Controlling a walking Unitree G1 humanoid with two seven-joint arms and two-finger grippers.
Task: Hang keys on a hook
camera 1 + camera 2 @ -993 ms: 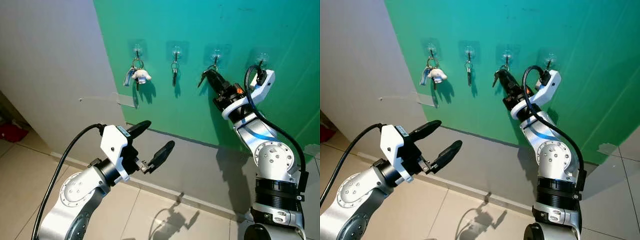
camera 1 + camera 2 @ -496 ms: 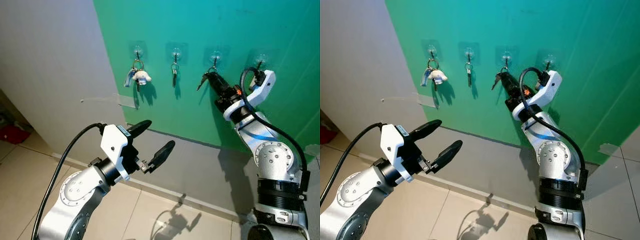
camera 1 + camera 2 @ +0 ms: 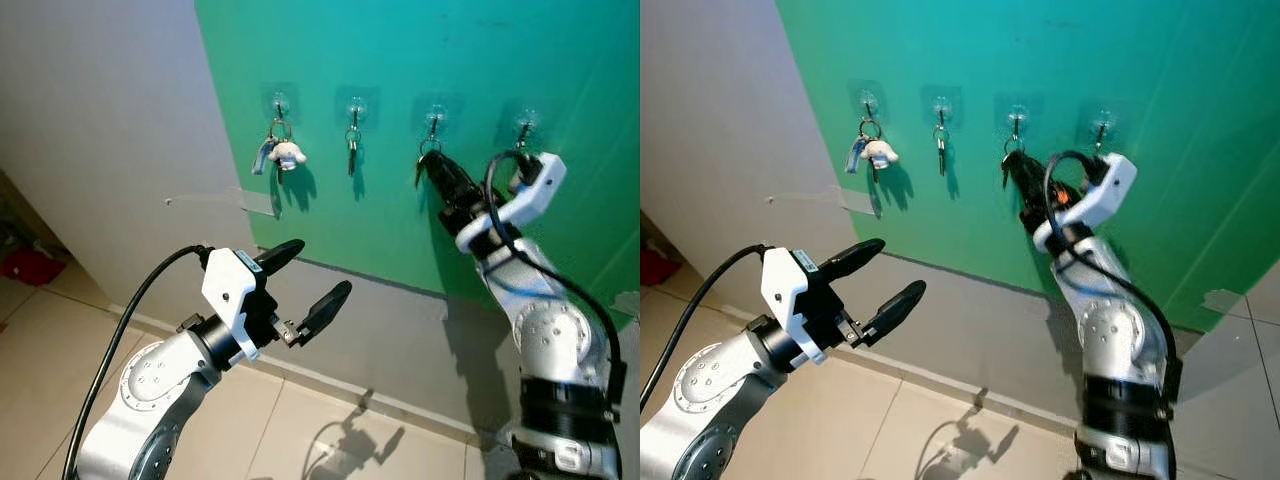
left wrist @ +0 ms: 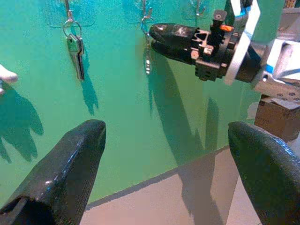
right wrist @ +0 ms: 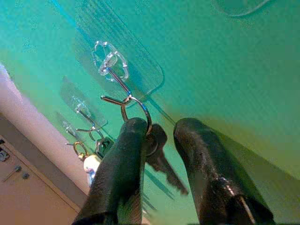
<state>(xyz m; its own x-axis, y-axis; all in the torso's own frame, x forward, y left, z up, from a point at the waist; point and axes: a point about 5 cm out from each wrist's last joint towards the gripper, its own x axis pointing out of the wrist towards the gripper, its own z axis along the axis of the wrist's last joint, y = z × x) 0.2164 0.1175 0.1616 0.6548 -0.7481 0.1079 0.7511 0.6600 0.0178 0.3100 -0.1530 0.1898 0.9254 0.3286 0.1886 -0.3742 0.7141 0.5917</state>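
Green wall, four hooks: right gripper (image 3: 432, 165) at third hook (image 3: 433, 124), fingers slightly apart around the key ring (image 5: 140, 112) already looped there, key dangling toward 6 o'clock; left gripper (image 3: 315, 278) open, well apart.

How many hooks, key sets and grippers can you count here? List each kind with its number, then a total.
Hooks: 4
Key sets: 3
Grippers: 2 (left gripper, right gripper)
Total: 9
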